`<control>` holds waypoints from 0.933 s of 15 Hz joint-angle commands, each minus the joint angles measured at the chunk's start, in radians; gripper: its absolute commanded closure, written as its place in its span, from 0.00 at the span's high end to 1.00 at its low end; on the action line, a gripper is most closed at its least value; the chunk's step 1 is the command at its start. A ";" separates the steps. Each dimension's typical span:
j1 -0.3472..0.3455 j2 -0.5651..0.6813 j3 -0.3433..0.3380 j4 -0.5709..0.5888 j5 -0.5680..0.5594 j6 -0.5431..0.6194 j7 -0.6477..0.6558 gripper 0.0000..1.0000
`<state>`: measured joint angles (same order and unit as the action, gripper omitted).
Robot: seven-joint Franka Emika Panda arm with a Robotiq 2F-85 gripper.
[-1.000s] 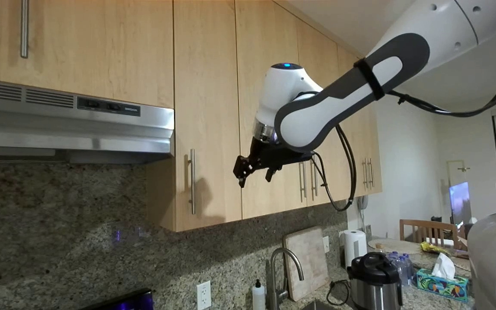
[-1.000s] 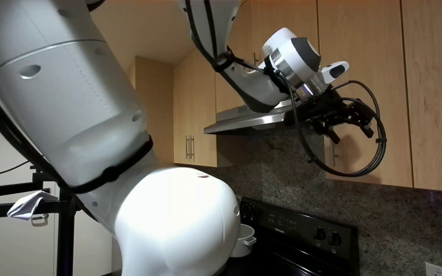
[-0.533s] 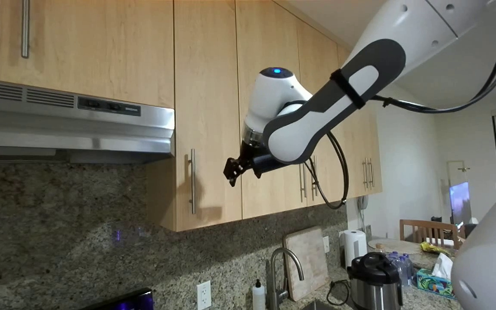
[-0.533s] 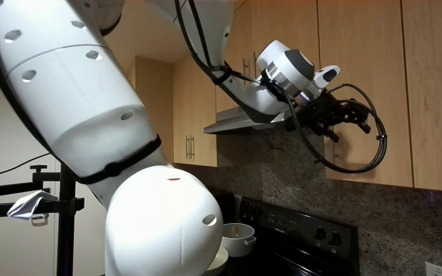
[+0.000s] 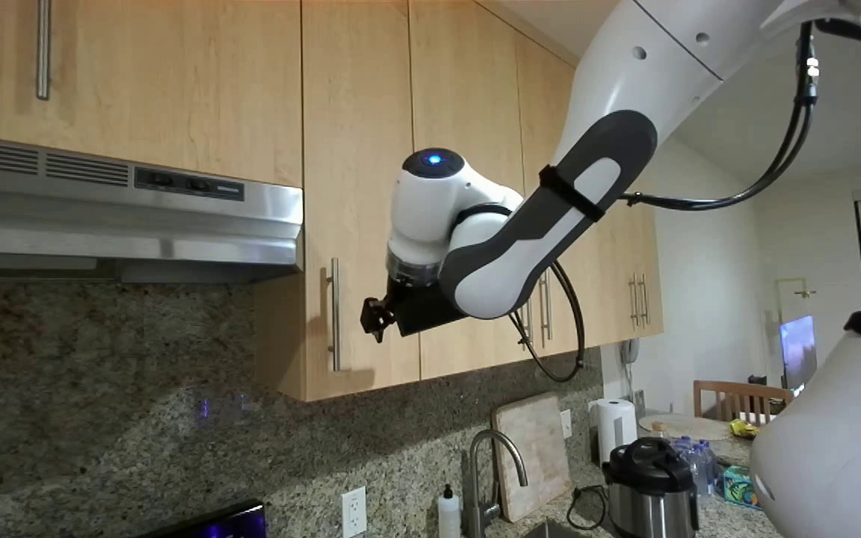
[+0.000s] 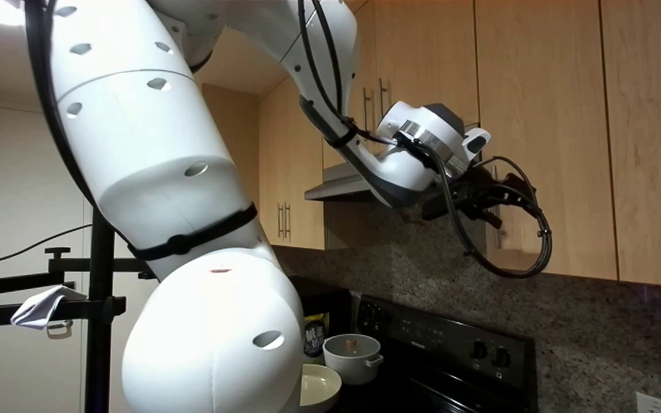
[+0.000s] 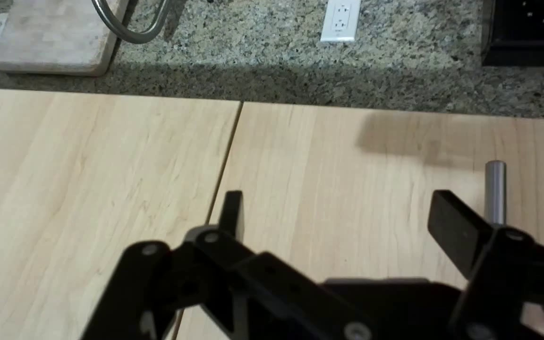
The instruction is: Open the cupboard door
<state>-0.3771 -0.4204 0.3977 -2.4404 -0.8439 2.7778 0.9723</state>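
The cupboard door (image 5: 363, 187) is a tall, narrow light-wood door beside the range hood; it is shut, level with its neighbour. It also shows in an exterior view (image 6: 554, 115) and in the wrist view (image 7: 347, 170). Its vertical silver bar handle (image 5: 335, 314) shows in the wrist view (image 7: 496, 189), partly hidden behind the right finger (image 7: 461, 231). My gripper (image 7: 344, 217) is open and empty in front of the door, jaws wide apart, with the handle outside them on the right. In an exterior view the gripper (image 6: 513, 215) partly covers the handle.
The steel range hood (image 5: 176, 217) adjoins the door's handle side. A neighbouring wood door (image 5: 468, 329) is on the other side. Below are the granite backsplash (image 5: 176, 418), faucet (image 5: 501, 448) and cutting board (image 5: 539, 456). A cable loop (image 6: 545, 246) hangs round the gripper.
The arm has swung toward the handle, leftward in an exterior view, and the gripper now sits lower and nearer the handle. The door has not moved.
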 commanded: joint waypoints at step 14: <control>-0.262 0.170 0.382 0.214 -0.258 -0.150 0.657 1.00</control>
<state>-0.5951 -0.2892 0.7342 -2.2792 -1.0363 2.6636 1.5260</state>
